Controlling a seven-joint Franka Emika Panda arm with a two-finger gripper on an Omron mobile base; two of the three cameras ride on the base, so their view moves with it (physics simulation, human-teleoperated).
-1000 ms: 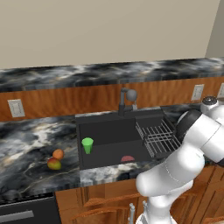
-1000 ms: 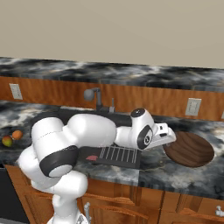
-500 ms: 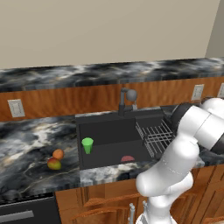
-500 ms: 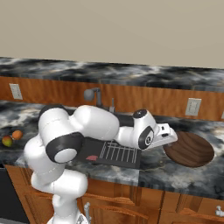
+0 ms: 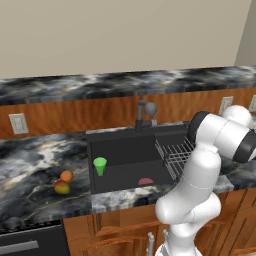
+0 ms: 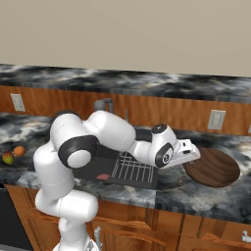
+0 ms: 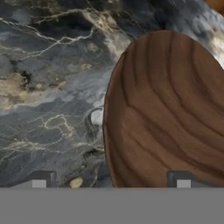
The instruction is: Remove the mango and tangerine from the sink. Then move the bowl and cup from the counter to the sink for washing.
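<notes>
No readable text, labels, brands or numbers anywhere.

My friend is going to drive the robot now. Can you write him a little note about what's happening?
Claw: open, holding nothing, hovering over the near edge of the bowl.
Mango and tangerine: out of the sink, on the counter to its left. Done.
Cup: upright in the sink. Done.
Bowl: on the counter right of the sink.
Left: grab the bowl and put it in the sink.
</notes>
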